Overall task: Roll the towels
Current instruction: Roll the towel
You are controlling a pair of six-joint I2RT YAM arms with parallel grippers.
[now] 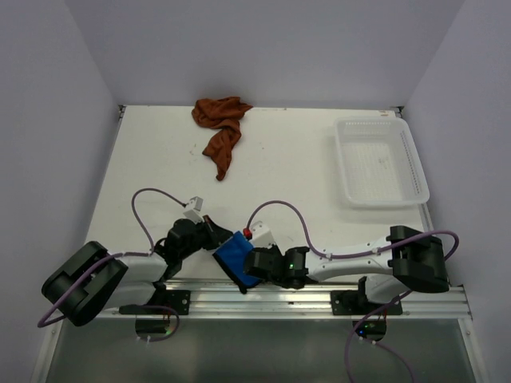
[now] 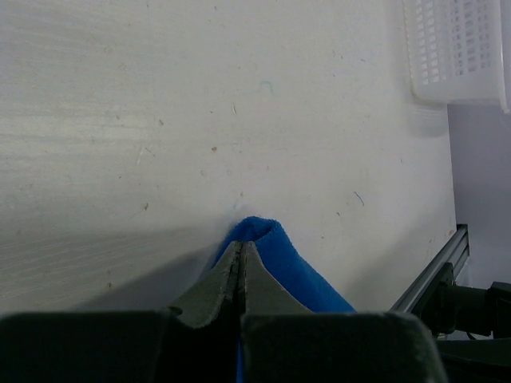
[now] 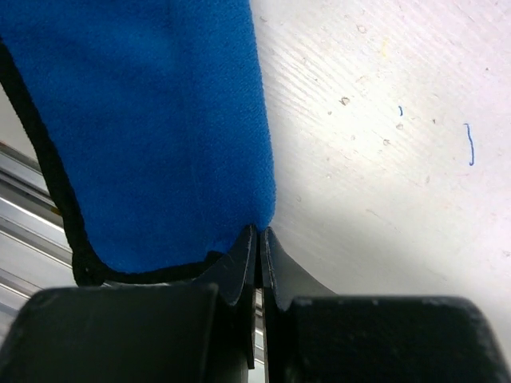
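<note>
While both clench it | blue towel [image 1: 233,257] between left end effector [image 1: 214,233], right end effector [image 1: 254,263]

Blue towel [image 3: 152,136] cropped at top

A: What stands at the far right of the white table [image 1: 279,171]?
B: A white mesh basket [image 1: 379,162], upright, near the right edge; its corner [image 2: 459,52] shows in the left wrist view.
A: And along the near edge?
B: An aluminium rail [image 1: 319,301], running the table's width.
</note>
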